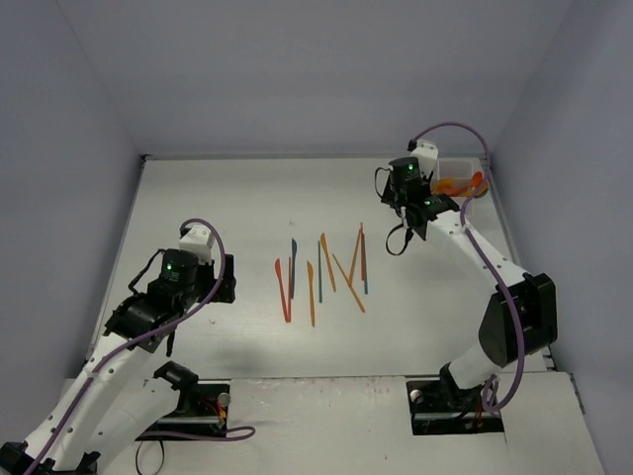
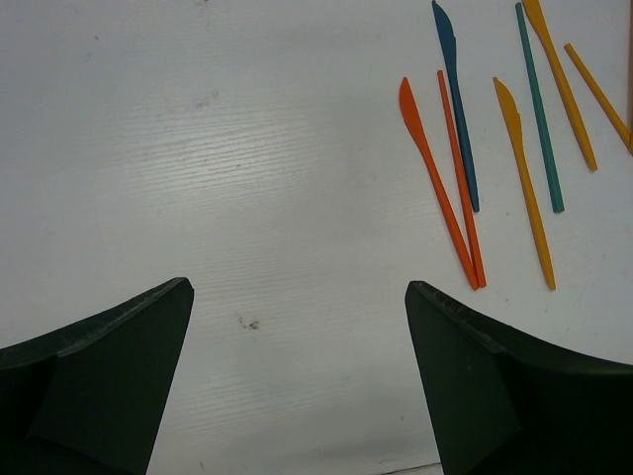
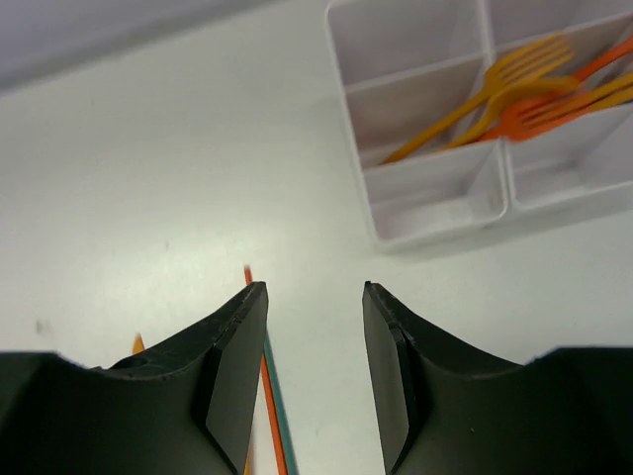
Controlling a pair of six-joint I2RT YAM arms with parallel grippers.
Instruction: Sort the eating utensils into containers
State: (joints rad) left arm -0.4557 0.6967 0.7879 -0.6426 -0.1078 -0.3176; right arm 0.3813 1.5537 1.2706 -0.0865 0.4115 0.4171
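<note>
Orange forks (image 3: 514, 99) lay slanted across dividers of the tray (image 3: 435, 213); other utensils (image 1: 321, 272) lay on the surface (image 2: 198, 148). Near the tray the right gripper (image 3: 315, 366) hovered, jaws apart, empty; the left gripper (image 2: 297, 376) stood wide open. Risk: closely crossed utensils could be pinched in pairs, missorting them.

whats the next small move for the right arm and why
Probably draw the right gripper away from the white tray and toward the loose utensils. Its jaws stand apart with nothing between them, the orange forks lie in the tray, and several pieces are not yet sorted, so the nearest of those looks like the next pick.
</note>
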